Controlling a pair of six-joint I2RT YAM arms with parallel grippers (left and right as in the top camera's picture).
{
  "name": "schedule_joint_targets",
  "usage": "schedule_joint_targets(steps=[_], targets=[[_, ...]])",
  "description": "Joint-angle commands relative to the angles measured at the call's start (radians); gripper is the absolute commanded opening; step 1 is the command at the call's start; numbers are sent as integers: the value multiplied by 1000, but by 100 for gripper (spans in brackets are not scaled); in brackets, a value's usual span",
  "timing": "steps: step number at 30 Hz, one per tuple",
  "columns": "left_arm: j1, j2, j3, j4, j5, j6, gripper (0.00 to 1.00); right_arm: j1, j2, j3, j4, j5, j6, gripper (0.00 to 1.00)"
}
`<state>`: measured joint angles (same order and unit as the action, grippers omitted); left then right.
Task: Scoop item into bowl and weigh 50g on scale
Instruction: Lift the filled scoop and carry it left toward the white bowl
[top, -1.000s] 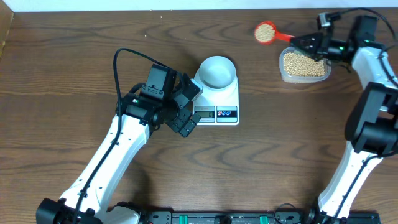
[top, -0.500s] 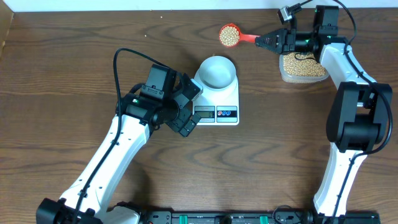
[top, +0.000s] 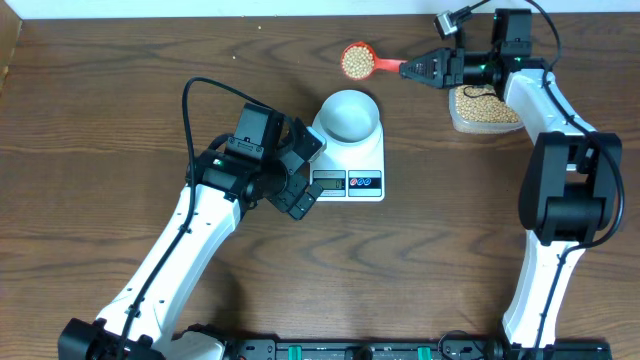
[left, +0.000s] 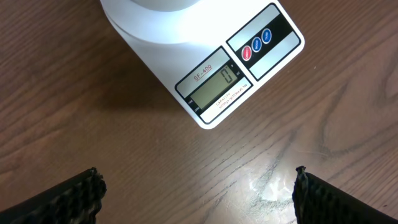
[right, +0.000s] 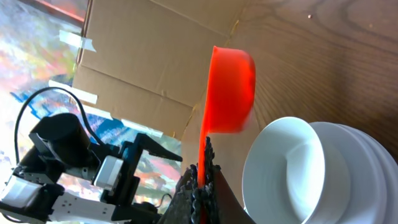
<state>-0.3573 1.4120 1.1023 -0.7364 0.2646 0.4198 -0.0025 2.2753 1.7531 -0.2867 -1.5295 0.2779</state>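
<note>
Swung left off the tub (top: 487, 105) since a second ago: heaped scoop (top: 388, 66), now hanging just beyond the bowl (top: 348, 113), not yet over it. Right jaws clamped shut on the scoop's handle; left jaws spread wide, empty, hovering beside the scale (top: 365, 160). Beans (top: 355, 60) look light, hard and round, likely to roll off at any tilt; best carried level, gripped by the handle. Bowl empty on scale, display at zero; tub well stocked with beans.

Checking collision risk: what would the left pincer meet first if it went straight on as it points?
The scale, at its near edge, probably; how high the left pincer sits above the table is unclear.
</note>
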Motion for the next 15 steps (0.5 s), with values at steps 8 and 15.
schedule_joint_targets(steps=[8, 15], targets=[[0, -10, 29, -4, 15, 9, 98, 11, -7, 17, -80, -33, -181, 1], [0, -10, 29, -4, 16, 9, 98, 10, -7, 17, -140, -33, -308, 1]])
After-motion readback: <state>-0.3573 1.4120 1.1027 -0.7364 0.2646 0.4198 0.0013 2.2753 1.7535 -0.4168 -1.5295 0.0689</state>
